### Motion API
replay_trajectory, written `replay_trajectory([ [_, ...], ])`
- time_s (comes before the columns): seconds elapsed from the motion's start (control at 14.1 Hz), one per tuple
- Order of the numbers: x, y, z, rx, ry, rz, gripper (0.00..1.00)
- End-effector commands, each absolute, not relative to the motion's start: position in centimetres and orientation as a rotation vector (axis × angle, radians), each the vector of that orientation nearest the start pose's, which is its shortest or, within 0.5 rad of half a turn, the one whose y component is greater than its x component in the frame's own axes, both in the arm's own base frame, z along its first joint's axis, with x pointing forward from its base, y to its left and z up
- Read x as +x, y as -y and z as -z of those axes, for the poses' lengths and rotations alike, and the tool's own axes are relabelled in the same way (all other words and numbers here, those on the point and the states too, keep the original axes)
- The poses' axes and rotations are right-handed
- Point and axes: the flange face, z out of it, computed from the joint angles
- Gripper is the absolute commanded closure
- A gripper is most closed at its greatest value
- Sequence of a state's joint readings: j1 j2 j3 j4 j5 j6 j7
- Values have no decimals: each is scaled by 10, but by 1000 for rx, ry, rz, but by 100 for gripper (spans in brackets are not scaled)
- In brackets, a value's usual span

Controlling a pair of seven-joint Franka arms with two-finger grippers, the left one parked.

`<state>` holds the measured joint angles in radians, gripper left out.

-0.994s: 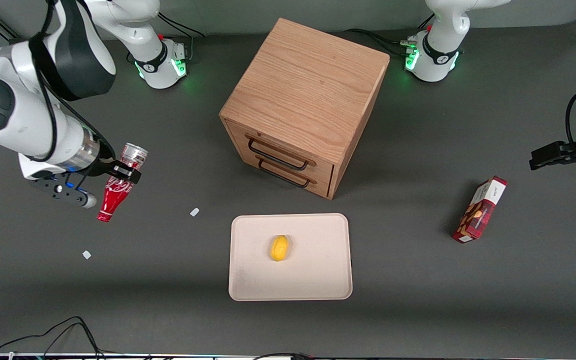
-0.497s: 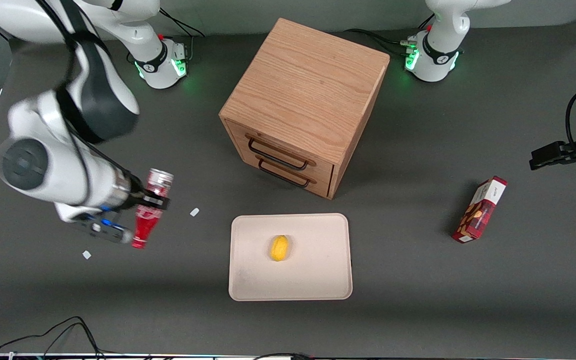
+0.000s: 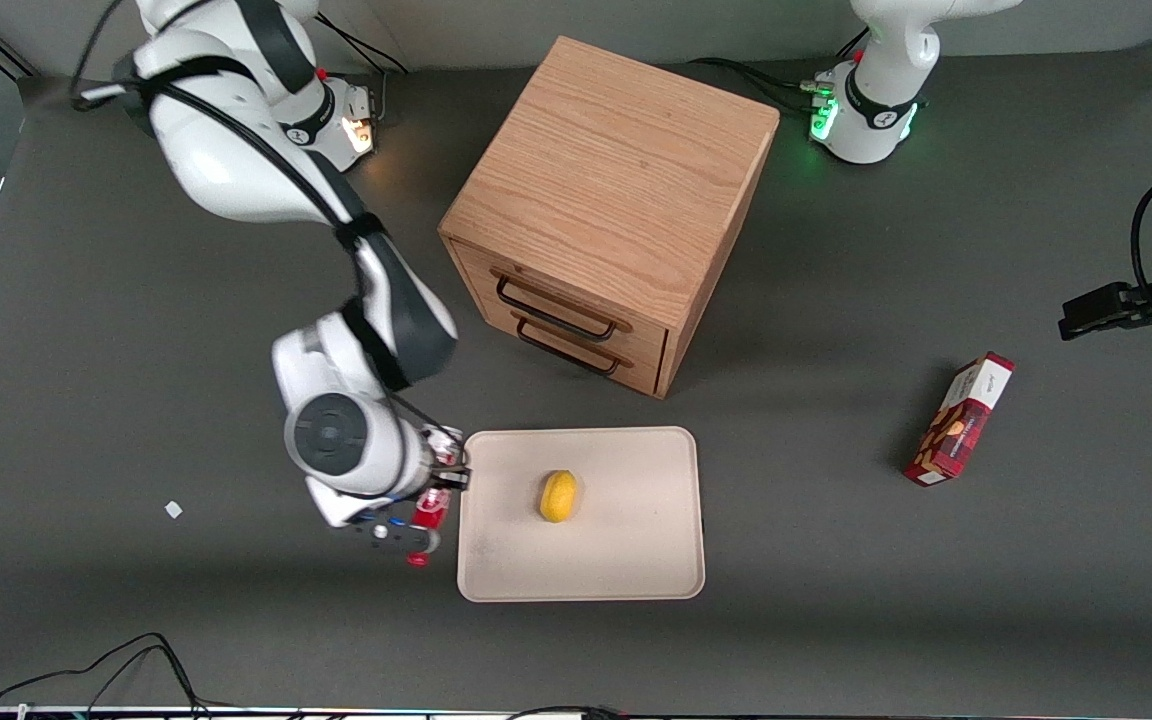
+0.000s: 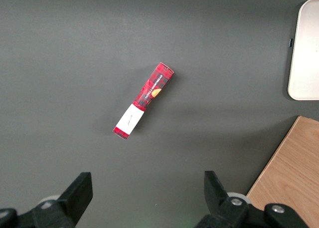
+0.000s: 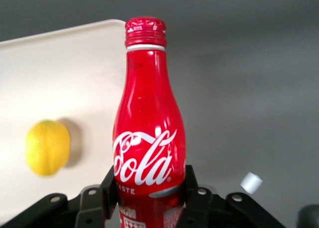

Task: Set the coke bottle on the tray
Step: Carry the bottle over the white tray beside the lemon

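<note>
Where the working arm reaches down over the dark bench (image 3: pixel 116 300), its gripper (image 3: pixel 433 497) hangs just beside the tray (image 3: pixel 626 560), at the tray edge toward the working arm's end. The fingers (image 5: pixel 195 200) are closed around the lower body of the coke bottle (image 5: pixel 148 138), one on each side, and the bottle is carried off the bench, not yet on the tray.

A yellow lemon-like fruit (image 3: pixel 558 496) lies on the tray near its middle, close to the edge the bottle is nearest; the rest of the tray surface is bare. A wooden drawer cabinet (image 3: pixel 608 200) with two dark handles stands farther from the front camera than the tray, its drawer fronts facing the tray. A red snack box (image 3: pixel 959 418) lies well apart, toward the parked arm's end of the bench, and shows clearly in the left wrist view (image 4: pixel 143 100). A small white scrap (image 3: pixel 173 509) lies on the bench toward the working arm's end, and another white bit (image 5: pixel 250 182) shows near the bottle in the right wrist view.

In the front view the arm's wrist covers most of the bottle; only the pale base end, a short red part and the cap show. In the right wrist view the bottle's base is cut off, and the left wrist view catches only a corner of the tray (image 4: pixel 305 58).
</note>
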<state>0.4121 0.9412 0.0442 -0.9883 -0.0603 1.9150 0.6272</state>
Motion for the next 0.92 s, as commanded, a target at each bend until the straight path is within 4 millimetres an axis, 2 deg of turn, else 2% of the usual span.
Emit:
replay_trajectory([
  [0.0,720,-335,-263,-3158,-106,97,100],
  [0.14,720,-336,-246,-3162,6,87,100],
  [0.28,723,-338,-230,-3148,40,130,100],
  [0.78,721,-346,-209,-3134,51,169,100],
  [0.85,721,-346,-209,-3134,46,169,89],
])
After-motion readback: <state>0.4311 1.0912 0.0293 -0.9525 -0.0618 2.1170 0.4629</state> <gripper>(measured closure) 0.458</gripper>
